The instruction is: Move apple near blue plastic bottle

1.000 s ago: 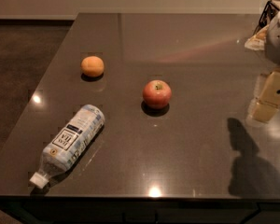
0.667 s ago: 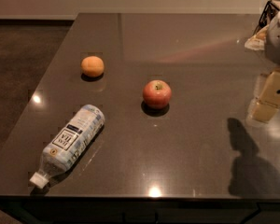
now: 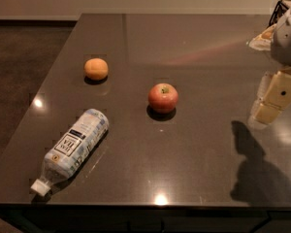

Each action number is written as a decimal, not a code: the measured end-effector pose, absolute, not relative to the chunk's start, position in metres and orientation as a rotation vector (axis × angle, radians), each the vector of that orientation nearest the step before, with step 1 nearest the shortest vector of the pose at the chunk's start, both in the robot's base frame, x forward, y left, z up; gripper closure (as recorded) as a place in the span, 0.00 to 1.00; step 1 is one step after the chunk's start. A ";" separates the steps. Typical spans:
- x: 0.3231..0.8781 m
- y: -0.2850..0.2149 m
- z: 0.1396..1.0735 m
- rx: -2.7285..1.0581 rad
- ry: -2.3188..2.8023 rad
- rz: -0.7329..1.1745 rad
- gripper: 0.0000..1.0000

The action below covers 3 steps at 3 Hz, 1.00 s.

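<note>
- Nothing has moved since the earlier frames: your arm, the apple (image 3: 163, 97) and the blue plastic bottle (image 3: 72, 149) all sit where they were a second ago.
- Your arm (image 3: 288, 33) comes in at the right edge of the view. Its pale grey housing is high up and partly cut off by the frame.
- The gripper (image 3: 274, 101) hangs below that housing as cream-coloured blocks, slanting down and to the left over the right side of the table (image 3: 199, 42). It holds nothing and is well apart from the apple.
- You cannot tell from this angle whether the gripper is spread apart or closed together.
- A dark shadow (image 3: 254, 171) of the arm falls on the tabletop in front of the gripper, toward the near edge.
- The apple stands upright near the middle of the table, stem up, touching nothing.
- The blue plastic bottle lies on its side near the front left, with its white cap (image 3: 39, 187) pointing at the near-left corner. It is well apart from the apple.
- An orange fruit (image 3: 96, 68) sits behind and to the left of the apple, apart from both.
</note>
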State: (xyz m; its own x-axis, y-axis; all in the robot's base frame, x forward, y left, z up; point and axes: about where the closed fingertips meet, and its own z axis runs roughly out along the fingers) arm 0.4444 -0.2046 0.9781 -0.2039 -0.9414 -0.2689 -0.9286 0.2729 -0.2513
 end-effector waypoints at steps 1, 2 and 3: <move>0.450 -0.193 0.972 -1.678 2.160 -0.028 0.00; 0.458 -0.176 0.960 -1.657 2.148 -0.007 0.00; 0.466 -0.155 0.945 -1.659 2.138 0.027 0.00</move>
